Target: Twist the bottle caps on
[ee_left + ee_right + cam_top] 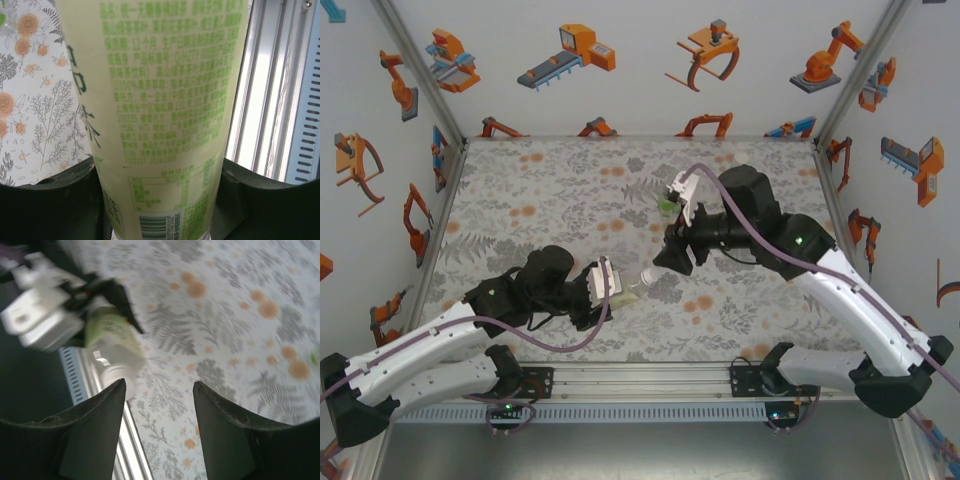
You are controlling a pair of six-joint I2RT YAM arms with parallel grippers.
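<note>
One pale yellow-green bottle (165,125) printed all over in green

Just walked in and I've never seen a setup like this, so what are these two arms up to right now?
The job here is screwing caps onto bottles. The left hand is clamped on a yellowish labelled bottle, holding it tipped over, neck toward the right hand. That one is open and empty, close to the bottle's white neck end; the view is too blurred to say whether a cap is on it. A green bottle sits farther back on the flowered mat.
</note>
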